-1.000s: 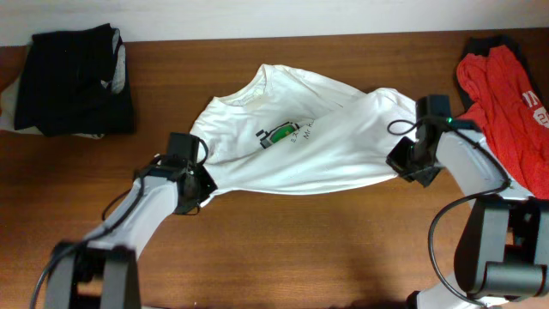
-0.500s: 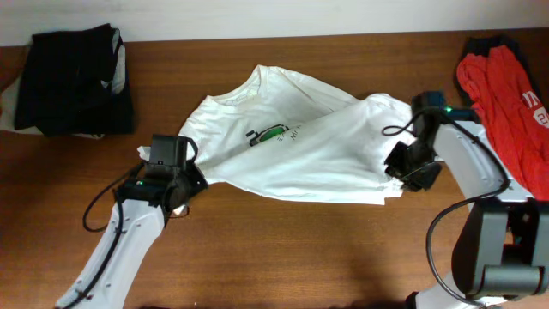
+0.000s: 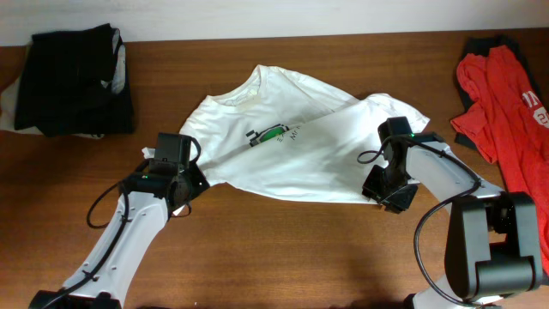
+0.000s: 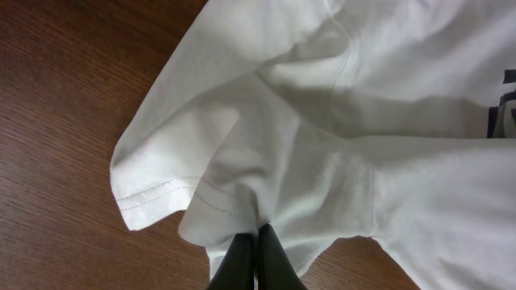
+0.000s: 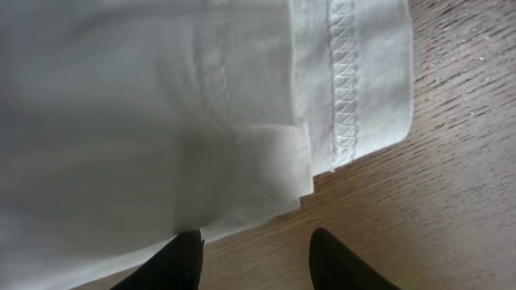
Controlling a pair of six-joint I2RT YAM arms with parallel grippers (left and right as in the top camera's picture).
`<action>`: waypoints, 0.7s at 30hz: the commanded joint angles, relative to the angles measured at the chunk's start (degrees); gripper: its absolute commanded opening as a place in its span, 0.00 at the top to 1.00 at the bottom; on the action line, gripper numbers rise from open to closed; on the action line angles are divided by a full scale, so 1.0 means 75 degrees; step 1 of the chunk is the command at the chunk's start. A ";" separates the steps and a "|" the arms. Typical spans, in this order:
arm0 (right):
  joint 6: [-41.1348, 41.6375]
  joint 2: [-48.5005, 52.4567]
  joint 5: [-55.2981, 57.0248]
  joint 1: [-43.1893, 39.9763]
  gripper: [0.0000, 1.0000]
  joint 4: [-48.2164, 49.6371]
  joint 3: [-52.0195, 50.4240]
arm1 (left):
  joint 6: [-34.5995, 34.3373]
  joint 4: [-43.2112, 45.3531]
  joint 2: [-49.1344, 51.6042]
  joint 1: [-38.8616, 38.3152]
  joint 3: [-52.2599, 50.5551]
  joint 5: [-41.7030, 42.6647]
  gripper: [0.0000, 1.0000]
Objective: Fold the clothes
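The shirt (image 3: 292, 159) lay rumpled and half-spread across the middle of the table (image 3: 283, 257), print up. My left gripper (image 4: 256, 246) was pinched tight on a bunched fold beside a sleeve. My right gripper (image 5: 254, 256) stood part-way apart with nothing in it. The stitched hem (image 5: 347, 89) lay just ahead of its fingers, with bare wood between them.

My worry was the lopsided hold. With only one side gripped, any pull by the left arm would likely drag the whole shirt sideways and twist it instead of laying a clean fold. The left pinch looked to take several layers at once, so a lift could carry more cloth than I meant and leave a lump. On the right, the layers near the hem were stacked. Closing there might catch only the top one, or scrape the wood and miss. Fabric this thin would probably sag and crease either way.
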 commanded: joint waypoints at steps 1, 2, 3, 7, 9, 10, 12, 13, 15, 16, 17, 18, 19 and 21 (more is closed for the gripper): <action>0.0052 -0.0003 0.0440 -0.0044 0.52 0.0061 -0.0050 | 0.0093 0.0000 0.0047 0.0015 0.0090 -0.0117 0.99; 0.0052 -0.0003 0.0460 -0.0044 0.52 0.0085 -0.0052 | 0.0093 0.0000 0.0047 0.0015 0.0090 -0.0117 0.99; 0.0055 -0.0003 0.0458 -0.0044 0.51 0.0093 -0.0070 | 0.0093 0.0000 0.0047 0.0015 0.0090 -0.0117 0.99; 0.0055 -0.0003 0.0425 -0.0044 0.52 0.0466 -0.0399 | 0.0093 0.0000 0.0047 0.0015 0.0090 -0.0117 0.99; 0.0055 -0.0003 0.0396 -0.0044 0.52 0.0577 -0.0513 | 0.0090 0.0003 0.0047 0.0015 0.0090 -0.0117 0.99; 0.0055 -0.0003 0.0396 -0.0044 0.52 0.0603 -0.0527 | 0.0093 0.0003 0.0047 0.0015 0.0090 -0.0119 0.99; 0.0055 -0.0003 0.0399 -0.0044 0.52 0.0697 -0.0527 | 0.0093 0.0003 0.0047 0.0015 0.0090 -0.0146 0.99; 0.0058 -0.0003 0.0396 -0.0044 0.52 0.0720 -0.0527 | 0.0093 0.0000 0.0047 0.0015 0.0090 -0.0160 0.99; 0.0058 -0.0003 0.0399 -0.0044 0.58 0.0787 -0.0533 | 0.0090 0.0000 0.0047 0.0015 0.0090 -0.0169 0.99; 0.0061 -0.0003 0.0396 -0.0044 0.63 0.0836 -0.0562 | 0.0093 0.0000 0.0047 0.0015 0.0090 -0.0169 0.99; 0.0064 0.0003 0.0396 -0.0041 0.65 0.0857 -0.0577 | 0.0093 0.0000 0.0047 0.0015 0.0090 -0.0169 0.99; 0.0067 0.0023 0.0399 -0.0044 0.67 0.0892 -0.0606 | 0.0093 -0.0003 0.0047 0.0015 0.0090 -0.0169 0.99; 0.0064 0.0061 0.0402 -0.0044 0.73 0.0953 -0.0644 | 0.0093 -0.0003 0.0047 0.0015 0.0090 -0.0169 0.99; 0.0064 0.0146 0.0402 -0.0044 0.80 0.1058 -0.0691 | 0.0093 -0.0003 0.0047 0.0015 0.0090 -0.0169 0.99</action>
